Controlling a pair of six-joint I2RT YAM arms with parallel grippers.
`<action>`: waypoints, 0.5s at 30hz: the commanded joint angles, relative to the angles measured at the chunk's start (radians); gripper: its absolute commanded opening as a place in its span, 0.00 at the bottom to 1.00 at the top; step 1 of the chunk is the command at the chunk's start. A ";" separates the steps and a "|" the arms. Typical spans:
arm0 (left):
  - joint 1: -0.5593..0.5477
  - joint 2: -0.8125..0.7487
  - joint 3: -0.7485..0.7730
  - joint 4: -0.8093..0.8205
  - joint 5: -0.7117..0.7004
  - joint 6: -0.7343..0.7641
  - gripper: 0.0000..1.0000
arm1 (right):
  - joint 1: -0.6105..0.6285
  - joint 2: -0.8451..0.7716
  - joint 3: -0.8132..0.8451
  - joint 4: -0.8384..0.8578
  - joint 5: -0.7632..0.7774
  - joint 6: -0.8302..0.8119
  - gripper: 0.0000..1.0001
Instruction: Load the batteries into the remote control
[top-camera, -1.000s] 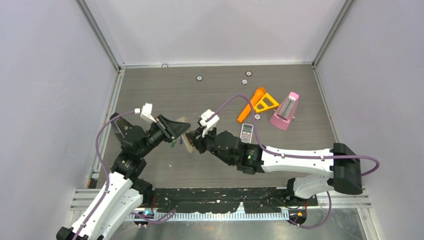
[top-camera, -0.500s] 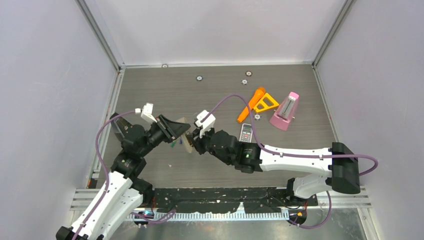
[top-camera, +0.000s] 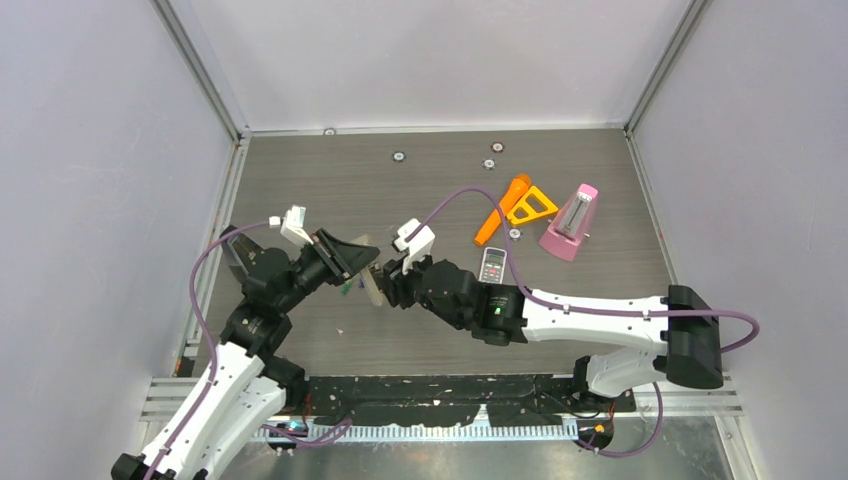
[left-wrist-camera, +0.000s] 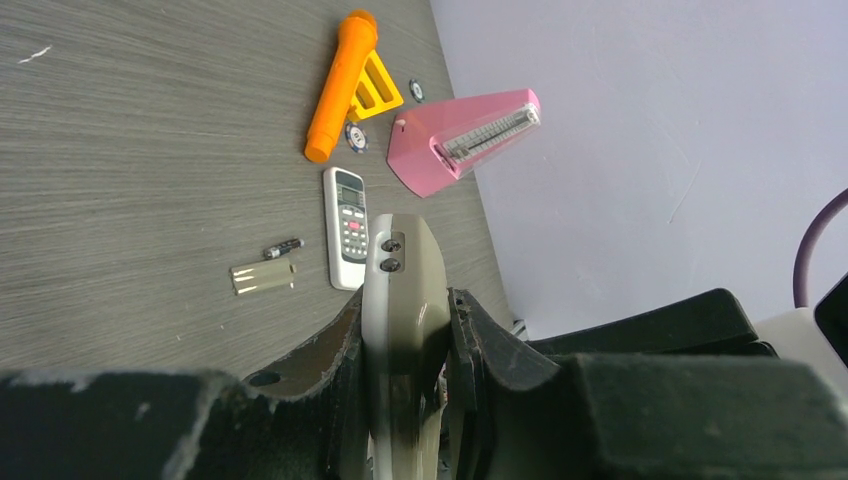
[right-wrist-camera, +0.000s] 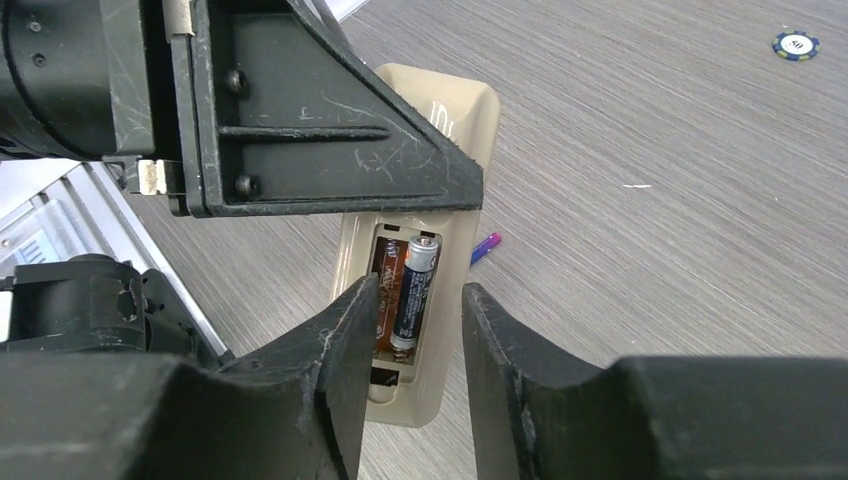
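Lying lengthwise in the beige remote (right-wrist-camera: 452, 112), dark battery (right-wrist-camera: 413, 292), silvery tip farthest.

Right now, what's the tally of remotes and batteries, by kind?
Remotes: 2 (beige remote, white remote)
Batteries: 4 (loaded dark cell, loose dark cell, purple cell, green cell)
Total: 6

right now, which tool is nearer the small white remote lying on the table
Right. The right tool sits just left of the white remote; the left tool, clamped on the beige remote, is farther left.
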 joint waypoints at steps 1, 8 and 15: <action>-0.003 -0.007 0.027 0.061 -0.012 0.015 0.00 | 0.005 -0.076 0.041 0.012 -0.014 0.049 0.44; -0.003 -0.007 0.034 0.029 -0.023 0.037 0.00 | -0.036 -0.195 0.015 -0.005 -0.062 0.197 0.72; -0.003 -0.022 0.040 0.036 -0.015 0.065 0.00 | -0.180 -0.236 -0.031 -0.062 -0.267 0.521 0.82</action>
